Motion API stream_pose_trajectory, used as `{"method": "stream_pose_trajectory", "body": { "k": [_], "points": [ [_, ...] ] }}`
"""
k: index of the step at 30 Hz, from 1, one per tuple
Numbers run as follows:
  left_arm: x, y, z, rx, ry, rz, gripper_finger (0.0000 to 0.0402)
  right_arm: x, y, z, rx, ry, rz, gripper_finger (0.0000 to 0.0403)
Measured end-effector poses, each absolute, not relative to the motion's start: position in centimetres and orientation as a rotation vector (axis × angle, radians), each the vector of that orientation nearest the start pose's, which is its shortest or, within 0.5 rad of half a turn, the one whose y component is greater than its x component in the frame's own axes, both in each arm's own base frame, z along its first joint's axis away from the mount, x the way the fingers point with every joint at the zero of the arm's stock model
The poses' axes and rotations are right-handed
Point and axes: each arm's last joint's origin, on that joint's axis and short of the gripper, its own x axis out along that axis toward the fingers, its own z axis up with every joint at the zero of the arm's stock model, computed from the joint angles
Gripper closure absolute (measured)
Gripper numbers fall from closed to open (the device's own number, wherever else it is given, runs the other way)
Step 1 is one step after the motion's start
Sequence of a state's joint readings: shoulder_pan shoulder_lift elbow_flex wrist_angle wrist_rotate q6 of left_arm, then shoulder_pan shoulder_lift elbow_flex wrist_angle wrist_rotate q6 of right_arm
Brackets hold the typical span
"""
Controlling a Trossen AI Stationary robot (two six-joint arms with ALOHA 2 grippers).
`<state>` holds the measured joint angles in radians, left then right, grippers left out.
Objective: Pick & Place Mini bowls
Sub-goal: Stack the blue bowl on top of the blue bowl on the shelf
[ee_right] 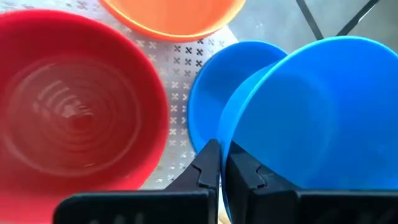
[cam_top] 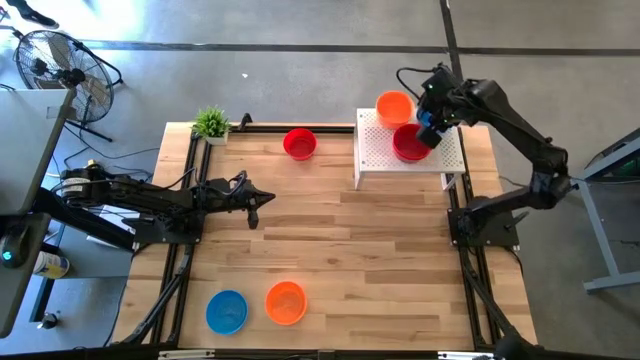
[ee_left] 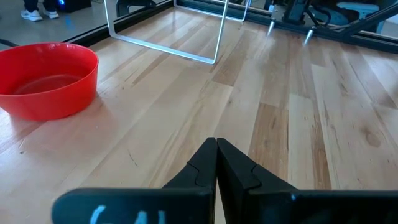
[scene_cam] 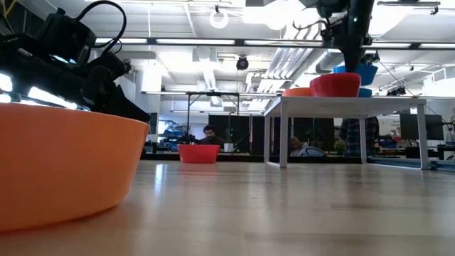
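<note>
Orange bowl (scene_cam: 60,160) looms near; red bowl (scene_cam: 335,84) tops the white stand (scene_cam: 353,107).

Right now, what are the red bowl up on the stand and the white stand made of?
The red bowl looks like glossy plastic: light shines off its smooth inside, with faint moulded rings. The white stand seems to be thin painted metal, matte, punched with little cross-shaped holes, though it could be stiff plastic.

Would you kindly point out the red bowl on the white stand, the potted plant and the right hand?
red bowl (cam_top: 408,144), high view, its inside.
potted plant (cam_top: 211,123), high view, its leaves.
right hand (ee_right: 220,163), right wrist view, between its fingertips.
</note>
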<state>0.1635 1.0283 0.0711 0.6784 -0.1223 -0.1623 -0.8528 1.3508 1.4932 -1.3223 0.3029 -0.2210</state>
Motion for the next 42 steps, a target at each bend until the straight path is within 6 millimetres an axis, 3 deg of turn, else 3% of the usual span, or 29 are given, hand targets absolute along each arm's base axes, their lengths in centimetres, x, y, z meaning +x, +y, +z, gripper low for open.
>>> {"method": "stream_pose_trajectory", "body": {
  "k": [9,17,28,35,42],
  "points": [
    [16.4,3.1,13.7,-0.166,0.256,0.306,0.0401,15.2,-20.1,35.2,0.214,1.331,-0.845,0.0389],
    [16.4,3.1,13.7,-0.166,0.256,0.305,0.0401,15.4,-20.2,35.0,0.223,1.338,-0.863,0.0379],
    [16.4,3.1,13.7,-0.166,0.256,0.306,0.0401,16.0,-19.7,35.0,0.203,1.331,-0.843,0.0309],
    [16.4,3.1,13.7,-0.166,0.256,0.306,0.0401,15.4,-18.6,36.7,0.161,1.224,-0.863,0.0304],
    [16.4,3.1,13.7,-0.166,0.256,0.305,0.0401,14.0,-15.6,39.5,0.174,1.005,-0.828,0.035]
  ]
}}
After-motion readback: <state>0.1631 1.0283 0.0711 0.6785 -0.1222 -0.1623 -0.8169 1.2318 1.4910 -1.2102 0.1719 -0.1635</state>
